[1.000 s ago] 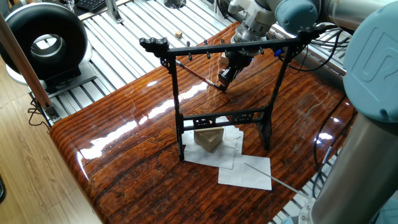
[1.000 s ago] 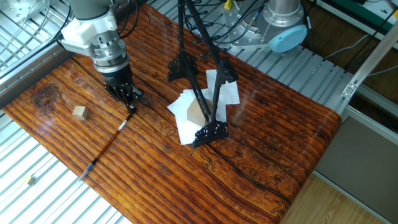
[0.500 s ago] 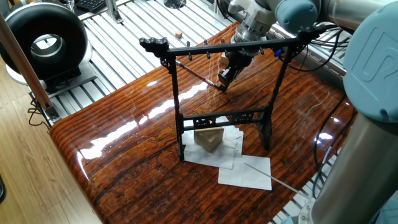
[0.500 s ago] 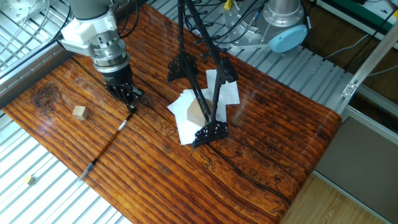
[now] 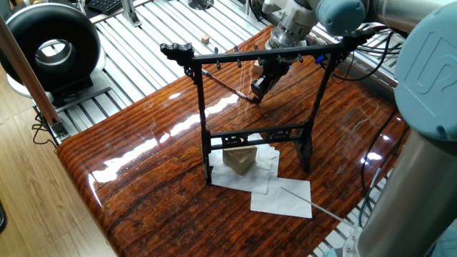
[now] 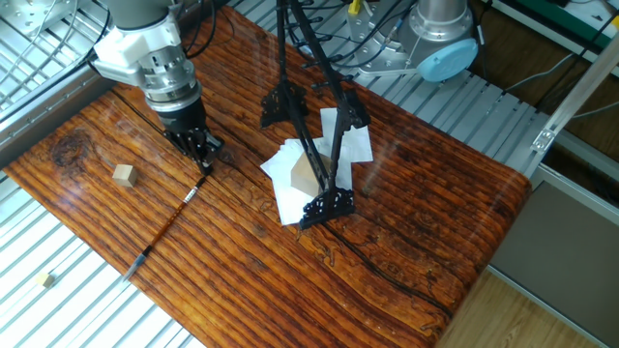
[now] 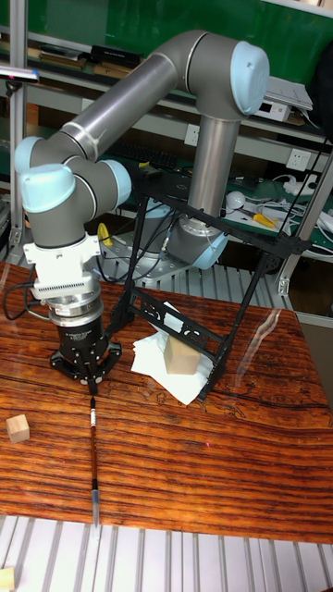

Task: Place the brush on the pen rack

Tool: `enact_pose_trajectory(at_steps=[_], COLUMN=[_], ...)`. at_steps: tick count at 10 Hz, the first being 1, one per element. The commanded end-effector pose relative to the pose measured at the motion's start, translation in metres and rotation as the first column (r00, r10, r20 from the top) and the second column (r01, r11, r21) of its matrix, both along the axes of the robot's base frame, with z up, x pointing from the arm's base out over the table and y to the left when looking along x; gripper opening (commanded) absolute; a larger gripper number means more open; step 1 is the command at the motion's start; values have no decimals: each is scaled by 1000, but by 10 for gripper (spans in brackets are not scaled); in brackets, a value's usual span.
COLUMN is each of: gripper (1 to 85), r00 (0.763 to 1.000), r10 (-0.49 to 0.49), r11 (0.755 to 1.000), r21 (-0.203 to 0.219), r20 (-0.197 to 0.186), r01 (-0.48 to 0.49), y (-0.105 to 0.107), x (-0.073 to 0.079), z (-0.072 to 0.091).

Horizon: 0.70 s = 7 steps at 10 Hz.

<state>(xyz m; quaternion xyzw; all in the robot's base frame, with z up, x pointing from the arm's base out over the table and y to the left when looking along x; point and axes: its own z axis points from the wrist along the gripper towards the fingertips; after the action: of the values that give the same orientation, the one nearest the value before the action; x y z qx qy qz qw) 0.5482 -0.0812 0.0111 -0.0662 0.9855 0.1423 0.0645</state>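
The brush (image 6: 166, 220) is a thin dark shaft with pale bands, lying along the wooden table and running from my gripper out to the table's edge; it also shows as the brush (image 7: 94, 458) and the brush (image 5: 225, 83). My gripper (image 6: 203, 164) points down at a slight tilt with its fingers closed on the brush's inner end, low over the table. The pen rack (image 5: 257, 56), a tall black frame with a pegged crossbar, stands over white paper, a short way from the gripper (image 7: 91, 388). Behind the rack's crossbar is the gripper (image 5: 255, 91).
A wooden block (image 5: 239, 160) sits on white paper sheets (image 5: 283, 197) under the rack. A thin pale rod (image 5: 308, 203) lies across the paper. A small wooden cube (image 6: 122, 174) rests near the brush. Slatted metal surrounds the table; a black round device (image 5: 50, 46) stands beyond it.
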Motion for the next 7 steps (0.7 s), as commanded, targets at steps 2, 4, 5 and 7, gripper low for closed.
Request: enact_pose_trajectory(at_steps=[2,4,5,7], gripper=[37,133,157,177], r00=[1000,1000,1000,1000], r10=[-5,5,7,8], r11=[1000,1000,1000,1000], r21=[7,13,20,27], r20=[12,25,25,26], r01=[5,-6,-7,-9], y=[-1,1,3,5], x=[4,5,5,4], z=[3,3,3,3])
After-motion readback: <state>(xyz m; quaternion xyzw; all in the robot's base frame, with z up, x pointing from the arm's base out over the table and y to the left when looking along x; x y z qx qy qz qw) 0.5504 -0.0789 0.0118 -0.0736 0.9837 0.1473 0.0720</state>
